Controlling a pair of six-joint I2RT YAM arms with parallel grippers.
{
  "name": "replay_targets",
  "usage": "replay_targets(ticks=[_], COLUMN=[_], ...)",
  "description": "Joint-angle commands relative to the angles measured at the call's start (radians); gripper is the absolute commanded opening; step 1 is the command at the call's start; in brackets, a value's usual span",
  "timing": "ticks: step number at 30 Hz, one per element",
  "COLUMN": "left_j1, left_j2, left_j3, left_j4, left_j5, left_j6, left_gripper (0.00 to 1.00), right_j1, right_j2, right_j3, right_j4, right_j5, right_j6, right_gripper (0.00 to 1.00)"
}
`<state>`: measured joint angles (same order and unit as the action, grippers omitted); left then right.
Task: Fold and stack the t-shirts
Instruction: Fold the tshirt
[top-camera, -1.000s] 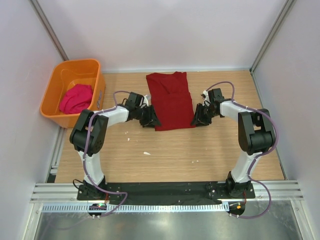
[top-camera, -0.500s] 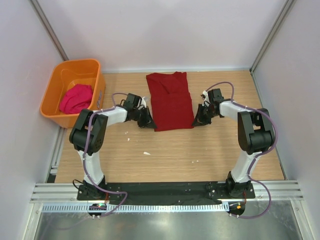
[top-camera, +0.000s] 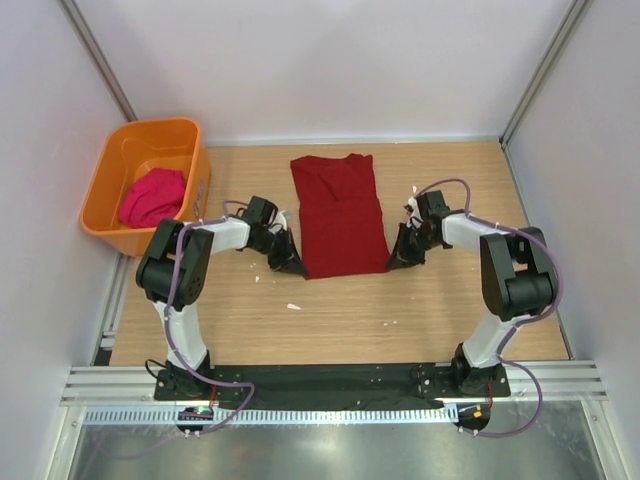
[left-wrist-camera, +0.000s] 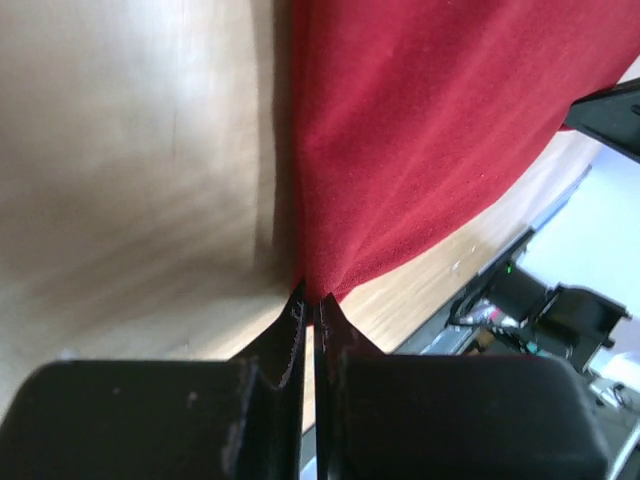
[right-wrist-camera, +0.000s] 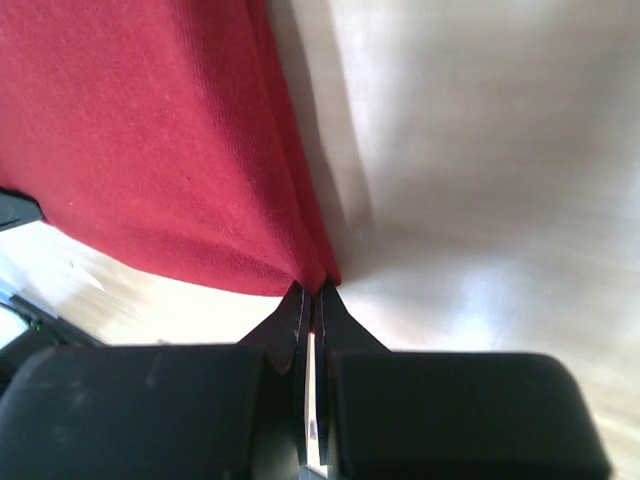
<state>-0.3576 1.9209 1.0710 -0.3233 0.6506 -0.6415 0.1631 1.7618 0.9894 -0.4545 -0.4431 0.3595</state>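
Note:
A dark crimson t-shirt (top-camera: 340, 213) lies as a long folded strip on the table, collar end toward the back. My left gripper (top-camera: 295, 268) is shut on its near left corner (left-wrist-camera: 325, 265); in the left wrist view (left-wrist-camera: 311, 300) the cloth is pinched between the tips. At the near right corner (right-wrist-camera: 300, 250) my right gripper (top-camera: 393, 262) is shut on the hem, cloth caught between its tips (right-wrist-camera: 312, 292). A magenta-pink t-shirt (top-camera: 152, 196) lies crumpled in the orange tub (top-camera: 118, 163) at the back left.
The orange tub stands at the table's back left corner, next to the left wall. A small white scrap (top-camera: 293, 306) lies on the wood in front of the crimson shirt. Light walls close in the table at the back and on both sides.
Both grippers have closed on the near corners of the crimson t-shirt. They have drawn toward the near edge, and the shirt's near hem has come with them.

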Motion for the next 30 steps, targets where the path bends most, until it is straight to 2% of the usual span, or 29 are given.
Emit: replay_targets(ticks=[1, 11, 13, 14, 16, 17, 20, 22, 25, 30], left_j1=[0.003, -0.064, -0.069, -0.069, -0.069, -0.070, -0.073, -0.078, -0.102, -0.119], left_j2=[-0.060, -0.286, -0.333, -0.353, -0.445, -0.485, -0.611, -0.658, -0.663, -0.623], left_j3=[-0.094, -0.313, -0.345, -0.356, -0.384, -0.393, -0.416, -0.431, -0.447, -0.512], left_j4=[-0.079, -0.088, -0.092, -0.097, -0.109, -0.120, -0.157, -0.155, -0.116, 0.049], left_j5=[0.017, 0.003, 0.000, 0.000, -0.006, -0.005, -0.022, -0.023, -0.023, -0.008], left_j6=[0.042, 0.011, 0.002, -0.015, -0.036, -0.047, -0.075, -0.099, -0.136, -0.262], left_gripper=[0.00, 0.02, 0.16, 0.30, 0.41, 0.48, 0.52, 0.53, 0.57, 0.62], right_j1=[0.019, 0.133, 0.153, 0.165, 0.167, 0.167, 0.167, 0.168, 0.168, 0.167], right_j2=[-0.108, -0.357, -0.393, -0.406, -0.488, -0.521, -0.617, -0.636, -0.642, -0.619], right_j3=[-0.066, -0.322, -0.333, -0.337, -0.344, -0.353, -0.374, -0.391, -0.416, -0.452], right_j4=[-0.029, -0.076, -0.153, -0.182, -0.231, -0.242, -0.259, -0.250, -0.202, -0.070], right_j5=[0.004, 0.073, 0.136, 0.158, 0.173, 0.193, 0.178, 0.159, 0.155, 0.124], right_j6=[0.035, 0.153, 0.162, 0.177, 0.196, 0.217, 0.233, 0.248, 0.265, 0.292], right_gripper=[0.01, 0.02, 0.09, 0.18, 0.28, 0.39, 0.48, 0.49, 0.51, 0.56])
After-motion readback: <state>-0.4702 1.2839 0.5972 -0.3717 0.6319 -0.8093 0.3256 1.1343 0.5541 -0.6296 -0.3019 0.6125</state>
